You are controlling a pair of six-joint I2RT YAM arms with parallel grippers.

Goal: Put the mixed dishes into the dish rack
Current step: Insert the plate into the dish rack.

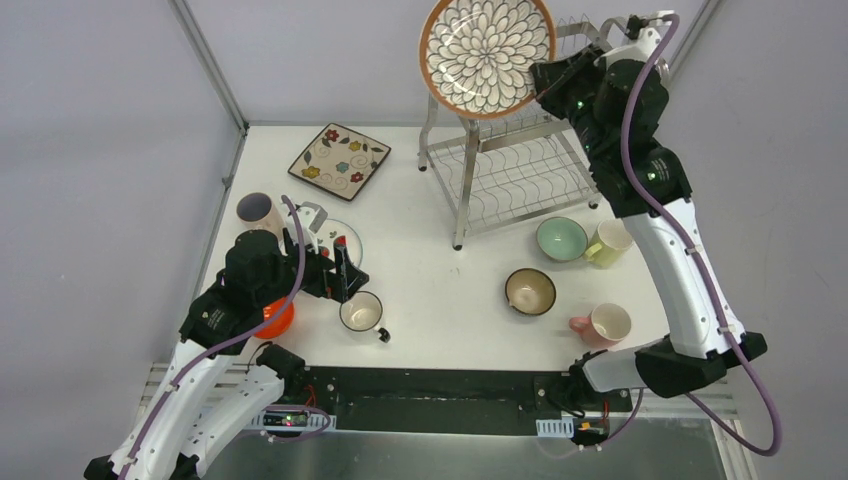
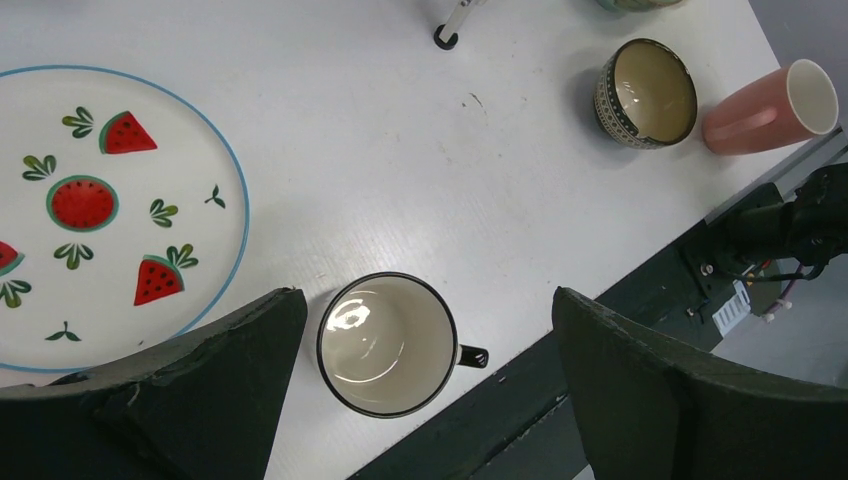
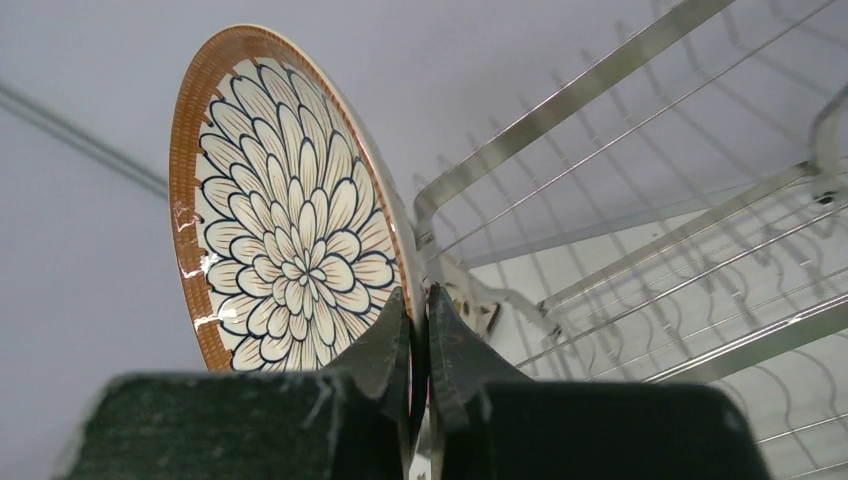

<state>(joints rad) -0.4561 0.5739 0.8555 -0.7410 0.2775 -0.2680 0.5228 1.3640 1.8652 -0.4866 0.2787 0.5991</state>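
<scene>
My right gripper (image 1: 545,88) is shut on the rim of the round brown-rimmed petal-pattern plate (image 1: 487,55) and holds it upright, high over the left end of the silver dish rack (image 1: 520,170). In the right wrist view the fingers pinch the plate's (image 3: 290,210) lower edge at the gripper (image 3: 418,295), with rack wires (image 3: 650,250) to the right. My left gripper (image 1: 335,268) is open and empty above a black-rimmed cream cup (image 1: 361,311). In the left wrist view the cup (image 2: 387,343) stands upright between the spread fingers of the gripper (image 2: 425,297).
On the table lie a square floral plate (image 1: 340,160), a watermelon plate (image 2: 100,210), an orange bowl (image 1: 275,320), a mug (image 1: 258,210), a mint bowl (image 1: 561,238), a pale cup (image 1: 610,243), a brown bowl (image 1: 530,291) and a pink cup (image 1: 603,325).
</scene>
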